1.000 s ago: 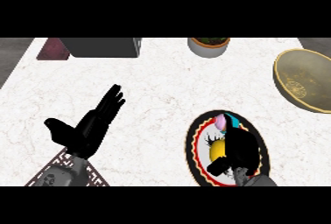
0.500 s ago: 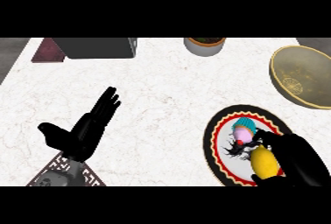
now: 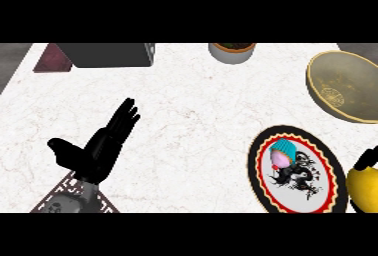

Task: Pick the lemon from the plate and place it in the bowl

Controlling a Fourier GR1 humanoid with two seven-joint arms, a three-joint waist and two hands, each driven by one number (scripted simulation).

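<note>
The right hand (image 3: 367, 159) shows only as a few black fingers at the view's right edge, curled over the top of the smooth yellow lemon (image 3: 362, 187). It is grasping the fruit, which sits just off the right rim of the round white plate with a red and black patterned border (image 3: 264, 150), near the bench's right edge. Whether the lemon is lifted clear cannot be told from here.

The step in hand looks like the carry. To do it well, keep the fingers wrapped round the lemon and take it toward the far right corner, where the wide, dull-gold bowl (image 3: 322, 80) waits. Pass above the bowl's near rim, then open the fingers only once the fruit hangs over the hollow.

A small cupcake with pink frosting and a teal wrapper (image 3: 281, 152) lies on the plate; the path need not cross it.

The left hand (image 3: 96, 147) rests open, fingers straight, toward the bench's near left corner.
</note>
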